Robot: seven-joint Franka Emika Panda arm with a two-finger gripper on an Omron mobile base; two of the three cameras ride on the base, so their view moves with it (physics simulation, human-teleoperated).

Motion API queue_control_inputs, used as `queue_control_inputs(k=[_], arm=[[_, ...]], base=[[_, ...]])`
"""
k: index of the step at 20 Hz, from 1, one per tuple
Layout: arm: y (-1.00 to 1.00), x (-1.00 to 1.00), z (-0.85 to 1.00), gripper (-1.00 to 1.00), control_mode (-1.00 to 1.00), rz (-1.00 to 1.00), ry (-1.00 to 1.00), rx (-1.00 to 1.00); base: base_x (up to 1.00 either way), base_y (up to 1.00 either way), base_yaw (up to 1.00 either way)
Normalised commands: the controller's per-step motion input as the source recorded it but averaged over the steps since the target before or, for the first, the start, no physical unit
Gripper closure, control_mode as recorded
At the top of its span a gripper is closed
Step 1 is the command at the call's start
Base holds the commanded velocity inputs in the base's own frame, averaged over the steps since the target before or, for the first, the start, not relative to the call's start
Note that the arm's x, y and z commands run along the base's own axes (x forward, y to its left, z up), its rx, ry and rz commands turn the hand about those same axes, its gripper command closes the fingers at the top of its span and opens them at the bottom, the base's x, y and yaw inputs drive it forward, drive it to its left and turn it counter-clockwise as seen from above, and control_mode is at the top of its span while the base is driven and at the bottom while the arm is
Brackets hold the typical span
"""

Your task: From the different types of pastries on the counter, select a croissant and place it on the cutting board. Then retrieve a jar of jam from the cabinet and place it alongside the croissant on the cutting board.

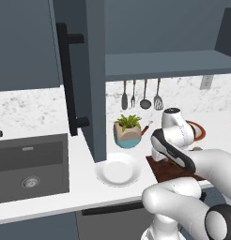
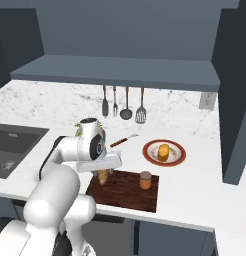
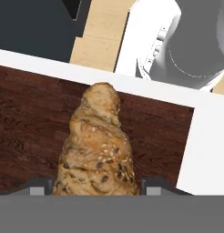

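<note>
While bent low, claw [image 2: 103, 176] grips croissant [image 3: 96, 150].

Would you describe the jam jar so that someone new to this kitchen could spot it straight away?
Find the dark reddish-brown cutting board at the front of the white counter. The jam jar stands upright near the board's far right corner. It is a small orange-brown cylinder with a flat lid, unlike the ridged, seeded croissant between the gripper fingers at the board's left end.
</note>
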Motion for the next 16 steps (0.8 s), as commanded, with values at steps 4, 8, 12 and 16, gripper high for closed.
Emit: queue_control_inputs(k=[4, 8, 12, 16], arm=[[-0.44, 0.0, 0.0, 1.0, -1.0, 0.0, -0.02, 0.0], [-0.23, -0.02, -0.12, 1.0, -1.0, 0.0, 0.0, 0.0], [0.0, -0.1, -0.28, 1.0, -1.0, 0.0, 0.0, 0.03], [0.0, -0.06, -0.34, 1.0, -1.0, 0.0, -0.02, 0.01]], base=[[0.0, 0.0, 0.0], [0.0, 0.0, 0.0], [0.0, 0.0, 0.0], [0.0, 0.0, 0.0]])
